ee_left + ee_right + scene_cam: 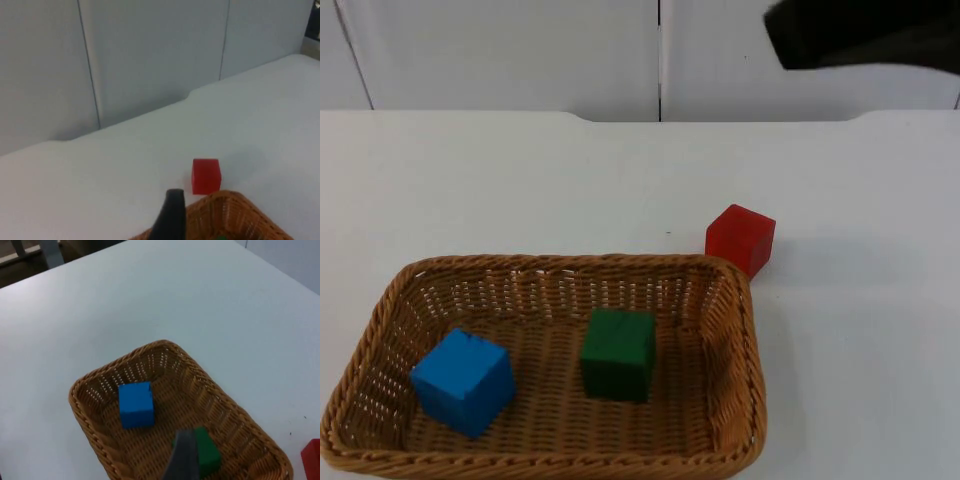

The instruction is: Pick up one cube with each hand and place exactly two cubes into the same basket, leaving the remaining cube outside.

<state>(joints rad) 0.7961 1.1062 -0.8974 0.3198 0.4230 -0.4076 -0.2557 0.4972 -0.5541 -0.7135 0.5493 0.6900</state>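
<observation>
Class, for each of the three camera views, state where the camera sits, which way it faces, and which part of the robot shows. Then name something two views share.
Top view: fixed above, looking down and forward at the wicker basket holding the blue cube and green cube; the right arm shows.
Left wrist view: faces the grey partition wall; a black fingertip shows.
Right wrist view: looks down into the basket; a fingertip shows.
Shared: the red cube outside the basket appears in the top and left wrist views.

txt: none legible | labels/brands/nos: none | signs: none
</observation>
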